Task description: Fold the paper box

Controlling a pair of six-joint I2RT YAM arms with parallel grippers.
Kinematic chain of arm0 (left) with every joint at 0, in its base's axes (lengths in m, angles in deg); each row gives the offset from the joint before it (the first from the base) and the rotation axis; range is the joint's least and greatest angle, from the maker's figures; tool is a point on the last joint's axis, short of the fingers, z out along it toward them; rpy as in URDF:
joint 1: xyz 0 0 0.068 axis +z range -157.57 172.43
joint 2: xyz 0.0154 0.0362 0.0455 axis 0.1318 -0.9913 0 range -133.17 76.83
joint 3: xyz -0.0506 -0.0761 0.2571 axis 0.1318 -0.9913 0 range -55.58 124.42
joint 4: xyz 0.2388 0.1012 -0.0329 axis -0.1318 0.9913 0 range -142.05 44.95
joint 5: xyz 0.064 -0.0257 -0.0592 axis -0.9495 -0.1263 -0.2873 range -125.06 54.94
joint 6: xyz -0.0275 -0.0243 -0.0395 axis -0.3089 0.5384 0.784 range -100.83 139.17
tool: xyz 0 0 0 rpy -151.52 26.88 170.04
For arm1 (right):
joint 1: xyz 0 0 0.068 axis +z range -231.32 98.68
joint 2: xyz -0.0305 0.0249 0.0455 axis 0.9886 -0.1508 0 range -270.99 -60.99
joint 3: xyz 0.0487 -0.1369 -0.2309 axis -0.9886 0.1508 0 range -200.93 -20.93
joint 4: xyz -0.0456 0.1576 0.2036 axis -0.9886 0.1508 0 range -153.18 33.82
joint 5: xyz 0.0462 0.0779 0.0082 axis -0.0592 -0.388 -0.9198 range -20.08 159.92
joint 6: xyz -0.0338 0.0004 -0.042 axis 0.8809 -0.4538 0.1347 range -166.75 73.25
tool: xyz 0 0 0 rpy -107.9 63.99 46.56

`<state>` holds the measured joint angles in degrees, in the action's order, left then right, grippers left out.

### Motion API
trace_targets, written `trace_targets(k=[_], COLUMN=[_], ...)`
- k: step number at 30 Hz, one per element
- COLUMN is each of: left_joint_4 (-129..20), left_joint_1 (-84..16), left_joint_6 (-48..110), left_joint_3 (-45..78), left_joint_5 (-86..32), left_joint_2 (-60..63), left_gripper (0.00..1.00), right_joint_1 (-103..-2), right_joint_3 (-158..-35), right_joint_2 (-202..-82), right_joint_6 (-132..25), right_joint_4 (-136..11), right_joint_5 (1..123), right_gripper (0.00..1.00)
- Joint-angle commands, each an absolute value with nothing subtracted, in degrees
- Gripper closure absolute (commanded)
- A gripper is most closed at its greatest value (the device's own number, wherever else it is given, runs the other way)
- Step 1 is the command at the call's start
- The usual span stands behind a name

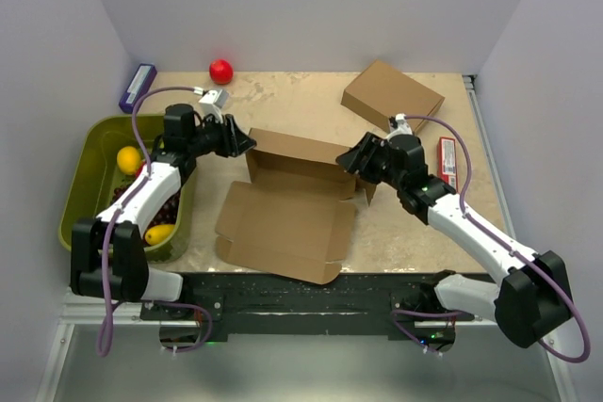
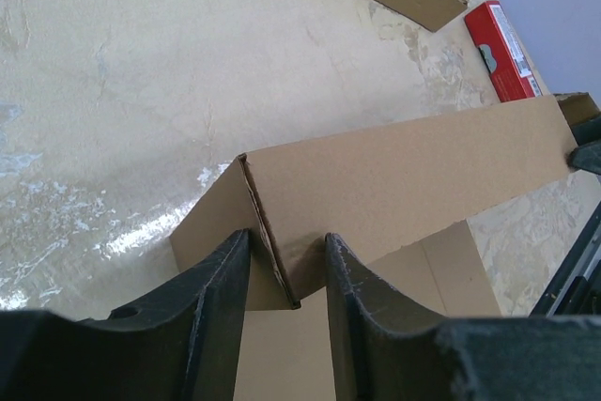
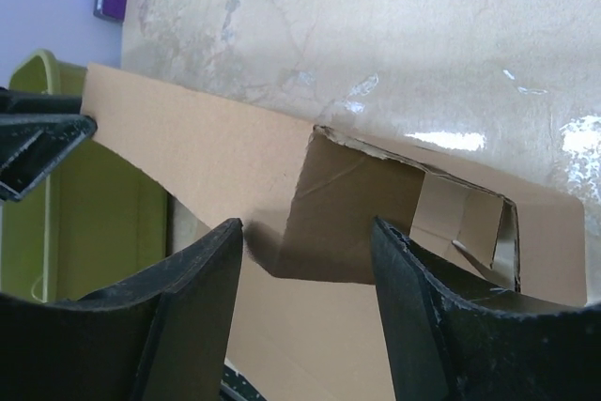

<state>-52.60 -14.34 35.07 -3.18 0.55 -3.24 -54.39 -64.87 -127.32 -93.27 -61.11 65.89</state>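
Note:
The paper box [image 1: 283, 223] lies mid-table as a brown creased sheet with its back wall [image 1: 297, 150] raised. My left gripper [image 1: 247, 141] is at the wall's left end. In the left wrist view its jaws [image 2: 287, 237] straddle the folded corner where a side flap [image 2: 211, 223] meets the wall [image 2: 394, 176], with a gap still showing between them. My right gripper [image 1: 347, 159] is at the wall's right end. Seen from the right wrist, that gripper [image 3: 307, 223] stands open around the bent end flap [image 3: 352, 204], its fingers close up against the cardboard.
A second, fully formed brown carton [image 1: 391, 96] sits at the back right, with a red packet [image 1: 448, 159] beside the right arm. A green bin [image 1: 94, 176] holding fruit stands at the left. A red ball [image 1: 220, 70] and a purple box [image 1: 138, 87] lie at the back.

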Motion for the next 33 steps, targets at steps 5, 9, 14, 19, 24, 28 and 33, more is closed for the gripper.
trace_targets(k=[5,9,14,19,24,28,33], left_joint_4=[-48.1,-48.2,-48.1,-48.3,-48.3,-48.2,-48.4], left_joint_1=[-13.9,-13.9,-13.9,-13.9,-13.9,-13.9,-13.9], left_joint_6=[33.1,33.1,33.1,33.2,33.2,33.2,33.2], left_joint_3=[-6.3,-6.2,-6.4,-6.3,-6.4,-6.4,-6.4], left_joint_5=[-1.6,-1.3,-1.1,-1.0,-0.6,-0.5,-0.3], left_joint_2=[-2.7,-2.7,-2.4,-2.1,-1.8,-1.7,-1.7], left_gripper=[0.64,0.64,0.64,0.64,0.64,0.64,0.64], right_joint_1=[-55.0,-55.1,-55.0,-55.0,-55.0,-55.0,-55.0], right_joint_3=[-62.2,-61.5,-58.2,-56.3,-54.3,-53.0,-52.3], right_joint_2=[-126.8,-129.0,-129.1,-129.7,-132.7,-134.6,-133.7], right_joint_6=[-98.5,-100.0,-104.3,-108.3,-113.3,-115.7,-115.1], right_joint_4=[-71.9,-74.3,-80.8,-86.4,-94.3,-98.9,-98.6], right_joint_5=[65.4,62.9,61.6,61.9,61.0,61.1,62.9], right_gripper=[0.44,0.48,0.53,0.57,0.63,0.7,0.82])
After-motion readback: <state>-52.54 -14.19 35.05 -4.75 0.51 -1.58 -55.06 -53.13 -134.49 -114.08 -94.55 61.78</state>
